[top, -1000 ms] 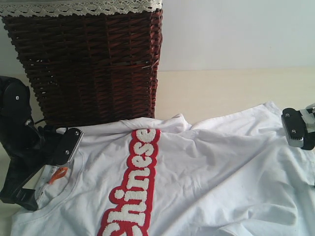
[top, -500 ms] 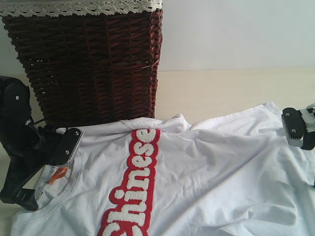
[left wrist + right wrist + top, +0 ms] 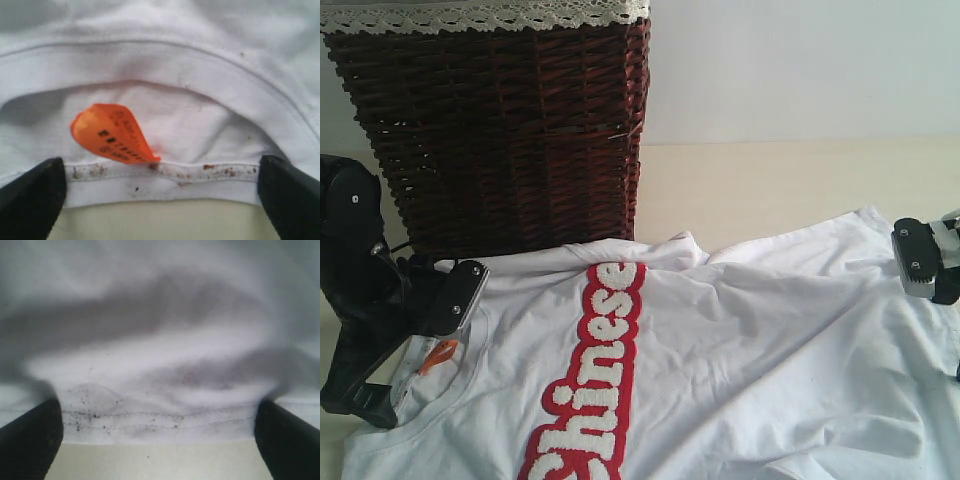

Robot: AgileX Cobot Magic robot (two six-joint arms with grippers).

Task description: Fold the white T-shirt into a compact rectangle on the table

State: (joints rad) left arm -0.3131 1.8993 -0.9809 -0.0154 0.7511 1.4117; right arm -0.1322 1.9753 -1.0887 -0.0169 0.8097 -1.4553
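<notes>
The table (image 3: 800, 190) carries the white T-shirt (image 3: 740, 350), unfolded, across the lower frame; the basket (image 3: 500, 130) stands upper left. The left claw (image 3: 415, 350), lower left, straddles the collar beside the orange tag (image 3: 112, 132); the right claw (image 3: 160, 440), right edge, straddles the hem. Both stand wide open, gripping nothing. Judged step: first grasp; both must next close on the fabric.

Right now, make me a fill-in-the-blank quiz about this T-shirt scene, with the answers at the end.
The lettering on the white T-shirt is outlined in ____.
The neck tag is coloured ____.
The wicker basket has a white ____ edging along its top.
The left hand and the right hand both stand ____ at the shirt's edge.
Missing words: red, orange, lace, open.
</notes>
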